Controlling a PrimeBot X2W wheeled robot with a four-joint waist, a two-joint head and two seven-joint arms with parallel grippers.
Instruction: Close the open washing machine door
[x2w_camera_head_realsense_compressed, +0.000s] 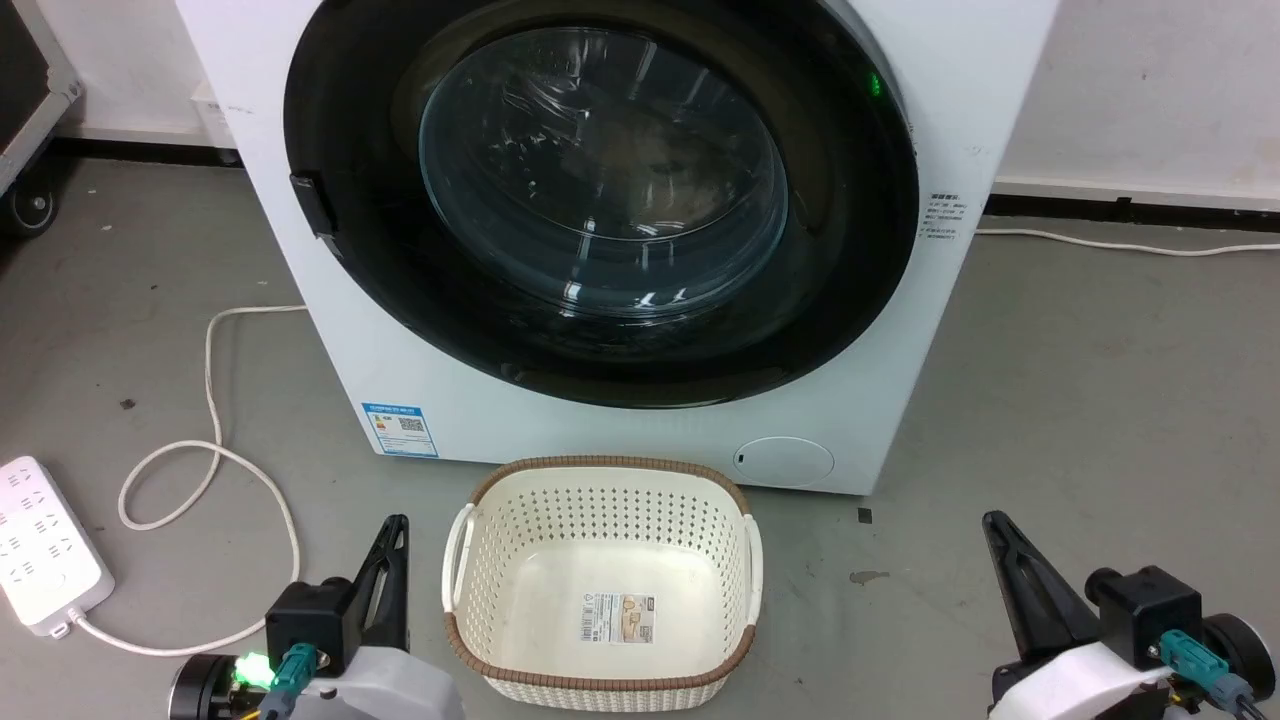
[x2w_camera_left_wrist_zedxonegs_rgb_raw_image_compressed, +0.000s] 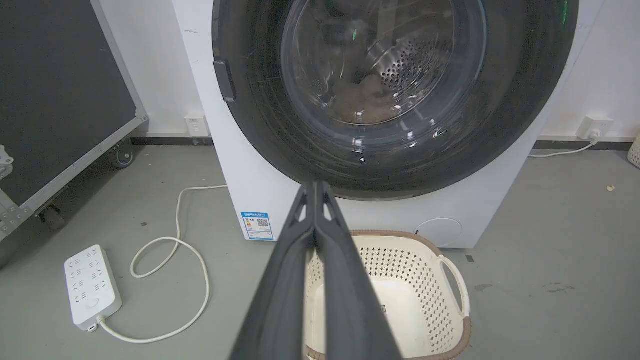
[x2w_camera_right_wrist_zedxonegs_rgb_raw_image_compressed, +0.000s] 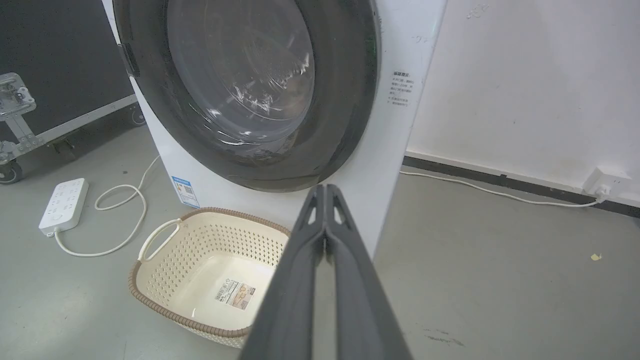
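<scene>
In the head view, the left gripper (x2w_camera_head_realsense_compressed: 394, 540) sits at 7 o'clock and the right gripper (x2w_camera_head_realsense_compressed: 998, 540) at 5 o'clock. Both point up toward 12 and both are low over the grey floor (x2w_camera_head_realsense_compressed: 1080, 400). Each wrist view shows that arm's two dark fingers pressed together at the tips, clenched on nothing.

Between the grippers, at 6 o'clock, a cream perforated basket (x2w_camera_head_realsense_compressed: 610, 463) with a brown rim stands on the floor. It holds nothing but a sticker on its bottom, and it sits just in front of the washer (x2w_camera_head_realsense_compressed: 620, 430).

At 8 o'clock a white power strip (x2w_camera_head_realsense_compressed: 45, 545) lies on the floor, and its cord (x2w_camera_head_realsense_compressed: 215, 460) loops toward the washer.

On the washer's white front, a blue label (x2w_camera_head_realsense_compressed: 399, 428) is low at 7 o'clock and a small round flap (x2w_camera_head_realsense_compressed: 783, 462) is low at 5 o'clock.

The door (x2w_camera_head_realsense_compressed: 850, 260) lies flat against the front, centred toward 12 o'clock, its black rim covering the drum mouth. Its catch (x2w_camera_head_realsense_compressed: 311, 205) is at the rim's 9 o'clock, and a green light (x2w_camera_head_realsense_compressed: 874, 85) glows at 2 o'clock. The glass bowl (x2w_camera_head_realsense_compressed: 600, 170) bulges at the centre. Through it, the left wrist view shows the perforated steel drum (x2w_camera_left_wrist_zedxonegs_rgb_raw_image_compressed: 410, 65) and a brownish heap that I cannot make out.

Behind the washer, the white wall (x2w_camera_head_realsense_compressed: 1150, 80) meets a dark skirting (x2w_camera_head_realsense_compressed: 1130, 210).
</scene>
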